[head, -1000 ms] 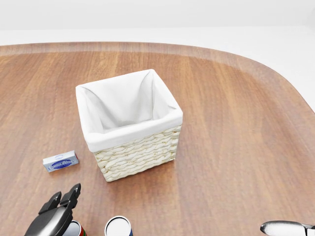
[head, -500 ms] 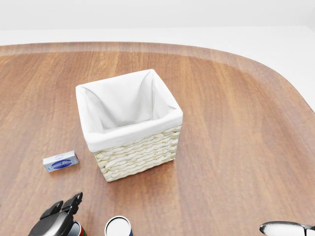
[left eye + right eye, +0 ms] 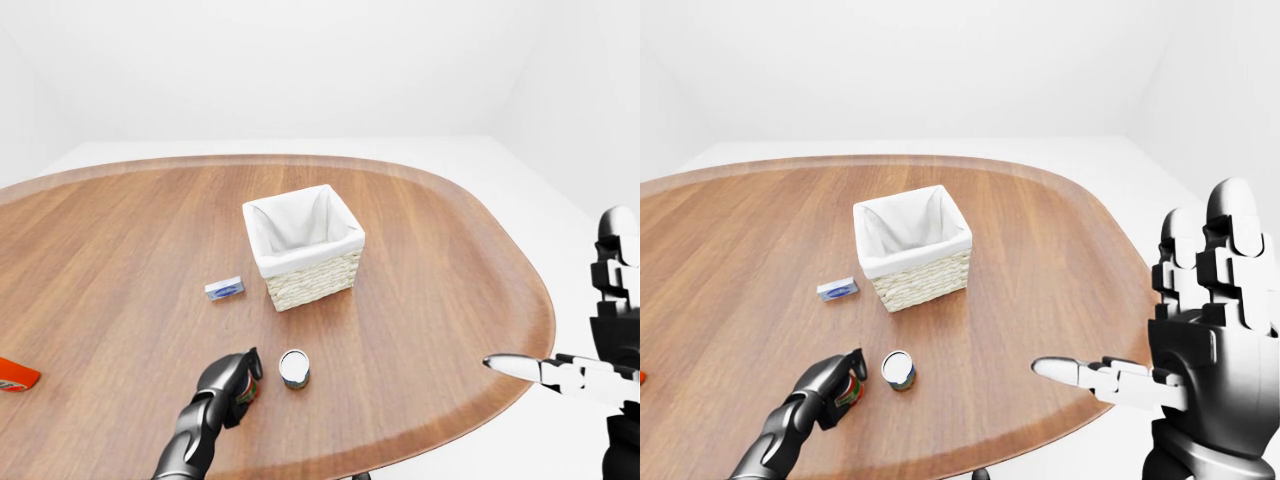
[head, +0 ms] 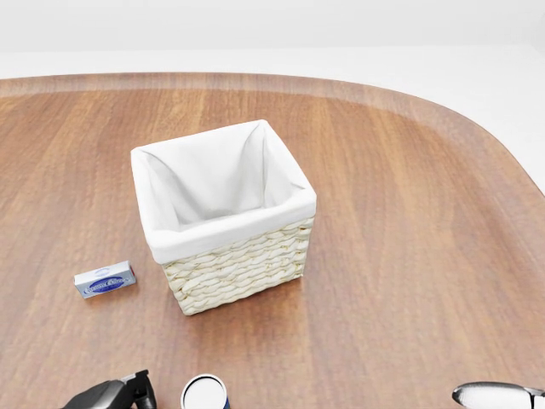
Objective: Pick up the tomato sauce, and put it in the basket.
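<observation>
The black left hand lies low on the wooden tabletop, its fingers curled round a small red-and-green tomato sauce can, most of which they hide. Just to the right of it in the left-eye view stands a short can with a white top and dark blue side, apart from the hand. Above that sits the square woven wicker basket with a white cloth lining, and a small blue-and-white flat box lies just left of it. A red-orange packet pokes in at the left edge. The right hand hangs off the tabletop's right side, fingers spread and unclenched, holding nothing.
</observation>
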Tool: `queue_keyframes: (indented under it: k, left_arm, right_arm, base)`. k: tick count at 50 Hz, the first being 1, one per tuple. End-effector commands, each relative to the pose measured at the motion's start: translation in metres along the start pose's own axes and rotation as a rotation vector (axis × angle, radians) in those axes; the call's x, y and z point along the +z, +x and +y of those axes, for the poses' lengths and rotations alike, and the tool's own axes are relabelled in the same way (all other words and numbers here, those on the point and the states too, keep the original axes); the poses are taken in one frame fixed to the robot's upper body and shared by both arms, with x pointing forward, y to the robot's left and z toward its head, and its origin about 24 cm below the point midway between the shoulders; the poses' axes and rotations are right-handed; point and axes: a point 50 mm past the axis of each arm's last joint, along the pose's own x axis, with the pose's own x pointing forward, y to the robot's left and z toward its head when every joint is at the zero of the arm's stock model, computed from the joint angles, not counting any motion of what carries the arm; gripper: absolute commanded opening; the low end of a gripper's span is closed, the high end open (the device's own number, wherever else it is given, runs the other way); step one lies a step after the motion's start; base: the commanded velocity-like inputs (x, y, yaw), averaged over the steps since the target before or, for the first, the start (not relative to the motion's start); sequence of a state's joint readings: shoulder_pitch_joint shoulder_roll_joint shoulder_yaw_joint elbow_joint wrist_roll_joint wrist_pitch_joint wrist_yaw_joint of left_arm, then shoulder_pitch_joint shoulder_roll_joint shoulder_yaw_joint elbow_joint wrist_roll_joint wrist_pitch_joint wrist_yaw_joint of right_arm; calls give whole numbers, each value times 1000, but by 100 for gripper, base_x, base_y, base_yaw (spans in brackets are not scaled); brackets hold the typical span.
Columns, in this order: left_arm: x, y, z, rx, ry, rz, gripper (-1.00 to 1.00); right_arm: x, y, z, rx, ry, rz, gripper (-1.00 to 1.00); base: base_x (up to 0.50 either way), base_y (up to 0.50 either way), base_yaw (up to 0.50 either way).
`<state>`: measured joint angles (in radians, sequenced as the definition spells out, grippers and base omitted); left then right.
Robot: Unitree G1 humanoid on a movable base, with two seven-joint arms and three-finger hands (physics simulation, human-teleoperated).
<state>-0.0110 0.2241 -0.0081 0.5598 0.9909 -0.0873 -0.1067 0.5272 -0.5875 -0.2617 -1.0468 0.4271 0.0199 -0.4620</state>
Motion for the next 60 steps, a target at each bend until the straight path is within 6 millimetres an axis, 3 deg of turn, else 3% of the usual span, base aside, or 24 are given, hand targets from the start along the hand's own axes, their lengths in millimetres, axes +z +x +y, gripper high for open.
queue_keyframes:
  k: [1,9,10,17,24,41,44,51,55,57,60]
  left_arm:
    - [2,-7,-2,-12,-22,-15,-100]
    - [7,-7,12,58,-53,-34,-100]
    - [11,-5,26,137,-79,-51,-100]
    - [24,-7,69,351,-154,-116,-100]
    - [22,-9,111,604,-211,-67,-100]
    - [36,-36,153,823,-276,-151,-100]
    - [51,-61,170,868,-332,-243,-100]
    - [81,-81,186,885,-331,-387,-100]
    - [111,-100,206,894,-278,-542,-100]
    - [135,-123,224,945,-222,-665,-100]
    - [159,-140,241,992,-150,-766,-100]
  right_arm:
    - [0,0,0,0,0,2,100]
    - [-1,0,1,0,1,3,100]
    - [-1,0,0,0,1,4,100]
    - [-2,-1,1,0,1,4,100]
    - [-2,-1,1,1,0,5,100]
    - [-1,0,1,-1,-1,4,100]
    - [-1,1,1,0,-1,3,100]
    - [-1,1,2,6,0,2,100]
    - [-1,1,3,5,0,2,100]
    - [-2,0,3,4,1,5,100]
    - [-3,0,3,6,-1,4,100]
  base:
    - [0,0,0]
    - [0,0,0]
    - [0,0,0]
    - [0,0,0]
    - [0,0,0]
    - [0,0,0]
    - [0,0,0]
    - [0,0,0]
    - [0,0,0]
    - [0,0,0]
    - [0,0,0]
